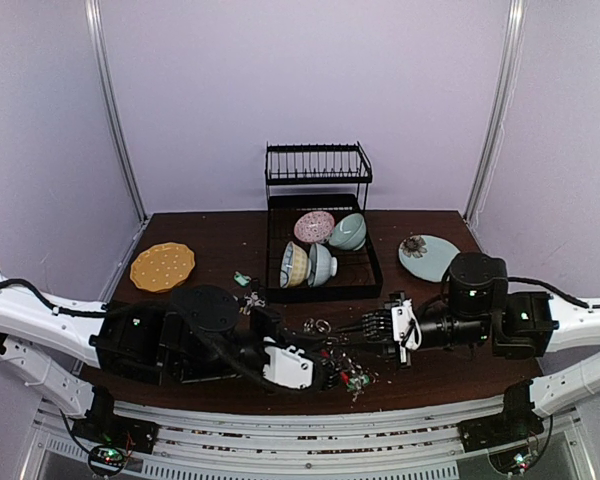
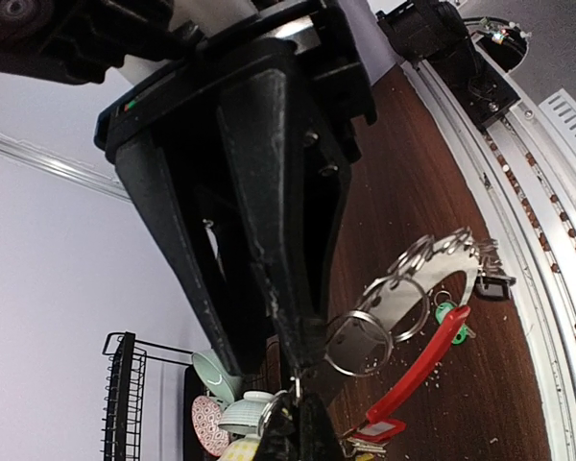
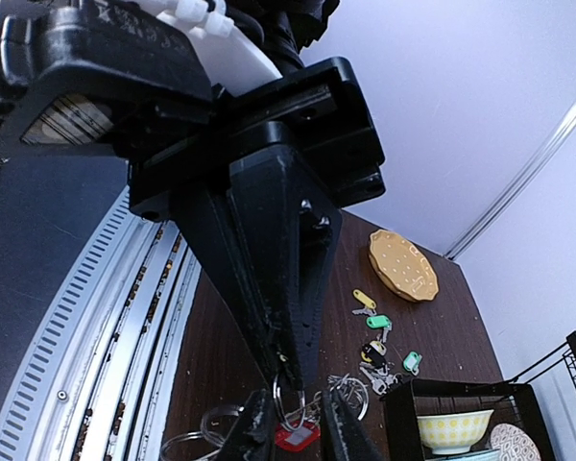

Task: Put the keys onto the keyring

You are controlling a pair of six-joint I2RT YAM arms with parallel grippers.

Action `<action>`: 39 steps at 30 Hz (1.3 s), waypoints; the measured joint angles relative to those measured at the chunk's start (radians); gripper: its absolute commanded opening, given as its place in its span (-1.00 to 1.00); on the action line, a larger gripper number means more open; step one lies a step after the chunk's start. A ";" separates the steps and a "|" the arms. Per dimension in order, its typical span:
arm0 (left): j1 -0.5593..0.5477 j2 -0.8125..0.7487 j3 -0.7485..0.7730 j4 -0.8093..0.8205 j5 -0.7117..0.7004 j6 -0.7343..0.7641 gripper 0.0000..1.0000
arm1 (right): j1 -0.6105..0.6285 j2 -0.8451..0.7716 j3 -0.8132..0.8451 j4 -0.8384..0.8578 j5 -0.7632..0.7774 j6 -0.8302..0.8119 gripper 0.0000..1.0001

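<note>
Dark wooden table (image 1: 220, 240), lilac walls all round, and everything that matters is crowded against the near edge. There the 2 arms reach inward until their tips almost meet.

The right gripper (image 3: 288, 360) has its fingers pressed together, and they appear to pinch a small split ring (image 3: 288, 394) that hangs at the very tip. The left gripper (image 2: 290, 376) tapers to a point in its own wrist view. Yet from the right wrist, 2 dark prongs that may be its fingers stand apart on either side of that ring, so I cannot tell how far it is closed.

In the left fingertips the keyring (image 2: 396, 305) is held off the wood, with its red sleeve (image 2: 427, 360) curving toward a red tag (image 2: 379, 427). More keys (image 3: 377, 322) lie loose farther out, toward a mustard plate (image 1: 162, 266). Beyond them a black dish rack (image 1: 273, 250) holds 3 bowls (image 1: 320, 262) and an upright pink plate, with a pale blue plate (image 1: 428, 257) to its right.

As I see it, the trouble is how little is held. A thin ring nipped at the fingertips can twist or pop free under any sideways pull. Only the left gripper holds the keyring, so a push could turn it, and tips this close could knock each other.
</note>
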 measured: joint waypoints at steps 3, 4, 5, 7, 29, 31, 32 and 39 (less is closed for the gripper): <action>0.000 -0.004 0.000 0.002 0.001 -0.013 -1.00 | 0.000 -0.007 -0.005 -0.001 0.011 -0.015 -0.51; 0.000 -0.005 0.000 0.002 0.002 -0.020 -1.00 | 0.000 -0.014 -0.010 -0.001 0.014 -0.021 -0.50; 0.000 -0.006 0.000 0.002 0.003 -0.026 -1.00 | 0.000 -0.016 -0.011 -0.001 0.015 -0.022 -0.50; 0.000 -0.008 0.000 0.002 0.005 -0.038 -1.00 | 0.000 -0.019 -0.012 -0.002 0.017 -0.024 -0.53; 0.000 0.009 0.033 0.000 0.016 -0.131 -1.00 | 0.033 -0.034 -0.026 0.008 0.058 -0.022 -0.95; 0.000 0.012 0.037 0.001 0.016 -0.134 -1.00 | 0.033 -0.039 -0.027 0.009 0.061 -0.015 -1.00; 0.000 0.013 0.040 0.000 0.016 -0.140 -1.00 | 0.033 -0.040 -0.027 0.010 0.063 -0.015 -1.00; 0.000 0.013 0.045 0.013 0.027 -0.164 -0.11 | 0.033 -0.066 -0.066 0.067 0.078 -0.001 -1.00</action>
